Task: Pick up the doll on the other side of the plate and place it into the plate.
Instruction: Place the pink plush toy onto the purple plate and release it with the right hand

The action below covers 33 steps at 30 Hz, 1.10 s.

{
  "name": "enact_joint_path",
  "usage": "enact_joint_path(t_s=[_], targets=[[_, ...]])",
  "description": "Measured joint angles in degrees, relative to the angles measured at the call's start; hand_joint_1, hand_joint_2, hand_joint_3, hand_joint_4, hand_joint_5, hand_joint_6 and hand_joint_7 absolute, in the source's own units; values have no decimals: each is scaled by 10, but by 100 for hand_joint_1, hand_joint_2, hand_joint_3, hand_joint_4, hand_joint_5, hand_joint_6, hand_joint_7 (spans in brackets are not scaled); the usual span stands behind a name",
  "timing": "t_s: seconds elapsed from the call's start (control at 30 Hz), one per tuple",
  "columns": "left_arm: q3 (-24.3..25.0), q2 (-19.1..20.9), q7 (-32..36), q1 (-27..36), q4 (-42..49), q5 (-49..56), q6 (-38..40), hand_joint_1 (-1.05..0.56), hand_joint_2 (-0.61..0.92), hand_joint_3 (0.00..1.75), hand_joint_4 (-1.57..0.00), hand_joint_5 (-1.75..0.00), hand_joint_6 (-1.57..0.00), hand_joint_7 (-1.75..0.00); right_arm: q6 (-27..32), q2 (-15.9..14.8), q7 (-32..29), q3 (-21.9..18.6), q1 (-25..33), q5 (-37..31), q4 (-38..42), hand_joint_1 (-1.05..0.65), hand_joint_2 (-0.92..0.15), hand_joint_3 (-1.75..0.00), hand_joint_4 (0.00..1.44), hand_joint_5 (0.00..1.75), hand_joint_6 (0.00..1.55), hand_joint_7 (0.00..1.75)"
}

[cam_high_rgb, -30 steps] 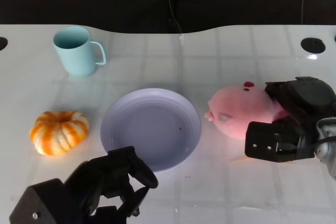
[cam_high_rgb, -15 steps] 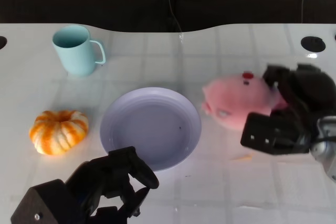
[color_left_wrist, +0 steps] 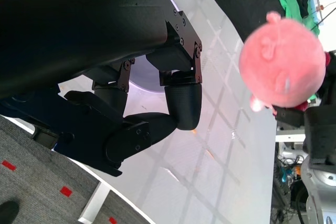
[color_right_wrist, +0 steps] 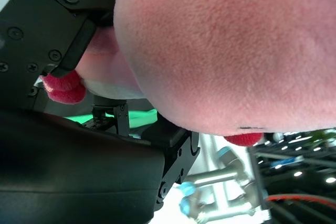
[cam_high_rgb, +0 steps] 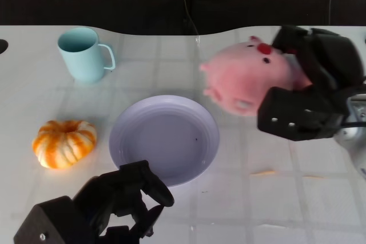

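Left hand: your left hand [cam_high_rgb: 128, 198] sits nearest to you, just on the near side of the plate, close to its near rim. Its fingers [color_left_wrist: 181, 106] are curled in on themselves with nothing in them.
Plate: the lavender plate [cam_high_rgb: 126, 155] lies flat on the white table [cam_high_rgb: 240, 198] and serves as your landmark here. Nothing lies in it.
Scrap: a small pale orange sliver [cam_high_rgb: 262, 172] lies on the table to the right of the plate, near its lower right side.
Pumpkin: an orange and white toy pumpkin [cam_high_rgb: 64, 143] rests on the table to the left of the plate, apart from its rim.
Right hand: your right hand [cam_high_rgb: 311, 92] is to the right of the plate and raised off the table. It grips the doll from the doll's right side, fingers [color_right_wrist: 73, 40] closed against the plush.
Doll: the pink plush pig doll [cam_high_rgb: 246, 78] is held in the air, off the table, beyond the plate's far right edge and not over its middle. Its rounded end points toward the plate, and a red patch shows on its top. The left wrist view shows it as a round pink ball [color_left_wrist: 283, 61] clear of the table.
Mug: a light teal mug [cam_high_rgb: 83, 54] stands upright on the far left side of the plate, well apart from it, handle turned toward the right.
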Motion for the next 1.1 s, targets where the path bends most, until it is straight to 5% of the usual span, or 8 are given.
enact_joint_path(t_s=[0.27,0.53,0.63,0.8,0.9,0.97,1.0,1.1], targets=[[-13,-11,5,-1,10,4,-3,-24,71,87,-64,-175,-63,-141,-4,79,61,52,-42,-4,2,-24,-39,-110,94,175,73,174],[-20,-16,10,1,17,7,-11,-23,70,87,-65,-175,-61,-140,-8,157,60,84,-98,-19,97,-19,-44,-104,93,175,72,173],[-20,-18,10,2,17,7,-11,-23,70,87,-65,-175,-61,-140,-10,175,58,88,-112,-20,136,-20,-44,-104,90,175,74,167],[-20,-18,10,4,17,7,-12,-22,71,87,-64,-175,-61,-138,-10,195,58,98,-130,-20,183,-19,-52,-83,85,174,85,132],[-20,-18,10,4,16,7,-12,-23,71,86,-65,-175,-62,-138,-9,199,69,97,-137,-14,190,-25,-74,-32,81,141,87,65],[-20,-18,10,4,16,7,-11,-24,71,86,-65,-175,-62,-138,-9,197,99,96,-142,-5,189,-35,-87,-16,66,85,75,21],[-20,-18,10,4,16,7,-11,-24,71,86,-65,-175,-62,-138,-9,195,116,97,-143,-4,188,-37,-90,-14,65,71,73,13],[-20,-18,10,4,15,7,-11,-24,71,86,-66,-175,-62,-138,-7,178,180,104,-146,-3,168,-60,-92,-20,29,36,41,1]])
